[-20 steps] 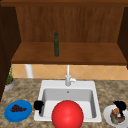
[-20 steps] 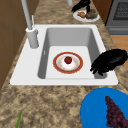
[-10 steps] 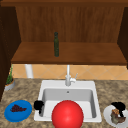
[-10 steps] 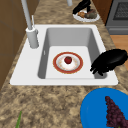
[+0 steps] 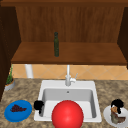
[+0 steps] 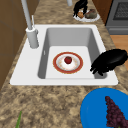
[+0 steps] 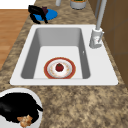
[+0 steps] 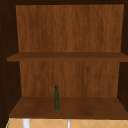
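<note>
The food (image 7: pixel 24 120) lies on the white plate (image 5: pixel 107 115) on the counter (image 6: pixel 50 100) right of the sink (image 6: pixel 105 80), long axis unclear. The right robot hand (image 5: pixel 117 103) curls over it, apparently grasping it. A loose hold could drop it. The left robot hand (image 6: pixel 110 61) hovers, relaxed, at the sink's left rim.

Left hand (image 5: pixel 38 105) hovers low at the front-left; in the left side view (image 6: pixel 111 60) it lies palm down, roughly level, fingers extended and drooping slightly at the tips, holding nothing. Right hand (image 5: pixel 117 103) sits at the far right, fingers pointing downward; in the right side view (image 7: pixel 17 107) its fingers curve downward.
</note>
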Controlling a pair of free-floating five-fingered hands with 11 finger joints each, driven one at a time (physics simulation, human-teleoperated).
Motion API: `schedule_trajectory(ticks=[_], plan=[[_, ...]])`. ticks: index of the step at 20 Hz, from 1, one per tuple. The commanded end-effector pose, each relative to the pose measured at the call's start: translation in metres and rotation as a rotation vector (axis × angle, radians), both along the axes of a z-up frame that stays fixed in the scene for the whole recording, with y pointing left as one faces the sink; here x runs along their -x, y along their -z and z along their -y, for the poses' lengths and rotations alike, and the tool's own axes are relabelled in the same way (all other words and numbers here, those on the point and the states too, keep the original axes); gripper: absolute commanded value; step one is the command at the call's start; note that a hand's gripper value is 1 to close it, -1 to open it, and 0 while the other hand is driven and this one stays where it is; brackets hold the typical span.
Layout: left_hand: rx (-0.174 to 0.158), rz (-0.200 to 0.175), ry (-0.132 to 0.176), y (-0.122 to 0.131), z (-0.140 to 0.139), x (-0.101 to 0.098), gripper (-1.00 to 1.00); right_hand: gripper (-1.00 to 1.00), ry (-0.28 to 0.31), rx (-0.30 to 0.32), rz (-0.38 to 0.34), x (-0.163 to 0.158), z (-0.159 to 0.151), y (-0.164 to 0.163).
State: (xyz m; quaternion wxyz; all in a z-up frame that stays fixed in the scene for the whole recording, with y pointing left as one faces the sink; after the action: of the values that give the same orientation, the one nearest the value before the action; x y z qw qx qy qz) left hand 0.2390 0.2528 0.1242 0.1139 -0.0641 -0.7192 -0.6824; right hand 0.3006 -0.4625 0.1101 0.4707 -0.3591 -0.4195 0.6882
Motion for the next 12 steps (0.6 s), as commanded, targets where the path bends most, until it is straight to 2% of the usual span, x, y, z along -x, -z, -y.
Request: schedule_trajectory(ticks=[1,5,12], plan=[[0.0,0.0,0.0,0.0,0.0,0.0,0.0,1.0,-0.008,0.0,-0.017,0.0,0.001,0.011],[0.0,0.0,0.0,0.0,0.0,0.0,0.0,1.0,-0.018,-0.02,0.081,-0.009,-0.002,0.013],[0.0,0.0,0.0,0.0,0.0,0.0,0.0,1.0,0.044,-0.056,0.059,-0.024,-0.006,-0.021]])
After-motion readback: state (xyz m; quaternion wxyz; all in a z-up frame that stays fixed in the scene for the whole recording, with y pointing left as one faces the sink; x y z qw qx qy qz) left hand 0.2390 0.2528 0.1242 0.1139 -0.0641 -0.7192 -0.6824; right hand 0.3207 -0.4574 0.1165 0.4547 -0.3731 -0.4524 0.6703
